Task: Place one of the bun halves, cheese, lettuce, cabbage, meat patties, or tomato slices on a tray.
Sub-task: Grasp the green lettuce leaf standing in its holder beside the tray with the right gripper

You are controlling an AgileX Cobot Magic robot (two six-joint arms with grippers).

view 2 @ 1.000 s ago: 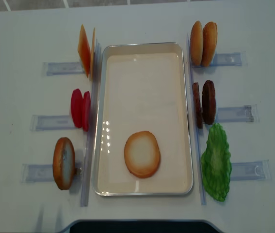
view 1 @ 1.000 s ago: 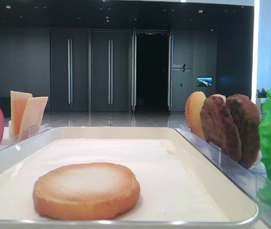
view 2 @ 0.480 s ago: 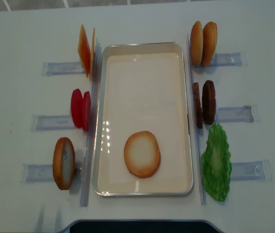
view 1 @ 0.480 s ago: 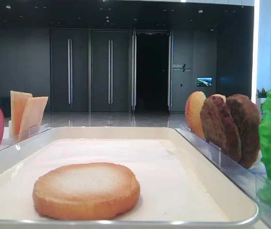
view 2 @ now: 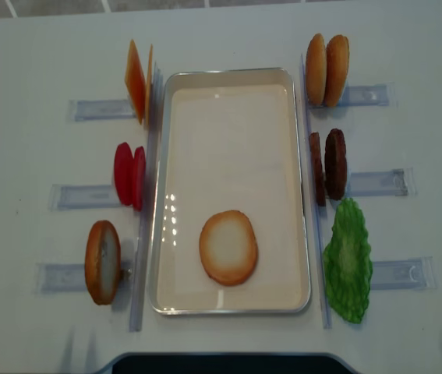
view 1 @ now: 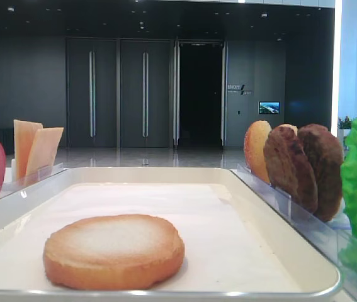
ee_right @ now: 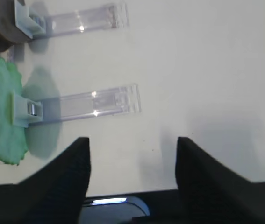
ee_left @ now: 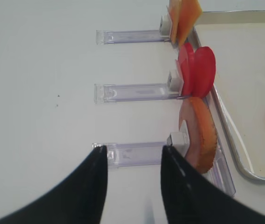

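We see one round golden-brown toy bun half (view 2: 228,248) lying flat, pale toasted face up, on the white liner in the near part of the large cream-white rectangular tray (view 2: 229,75), so one piece is already placed. Another bun half (ee_left: 198,134) stands on edge in a clear plastic rack (ee_left: 137,154) on the white counter (view 2: 33,62), just outside the tray's left rim; we judge it light and stiff, with a smooth rim that could slip, so we would pinch it across its thickness near the top edge, where it stands free of the rack clip. The smooth red-pink tomato slices (ee_left: 197,70) and the thin pale-orange square cheese slices (ee_left: 184,14) stand in the racks beyond it, likewise rigid and light, the cheese thin enough to need a careful edge grip. On the right side, two more bun halves (view 2: 327,70), the dark brown rough meat patties (view 2: 328,165) and the bright green ruffled lettuce leaf (view 2: 348,260) stand in their own racks; the leaf looks floppy and we would take it near its middle. The left tool (ee_left: 133,186) hovers over the counter near the bun rack with its jaws apart and nothing between them. The right tool (ee_right: 131,172) hangs above bare counter beside the lettuce rack, jaws spread wide and gripping nothing.
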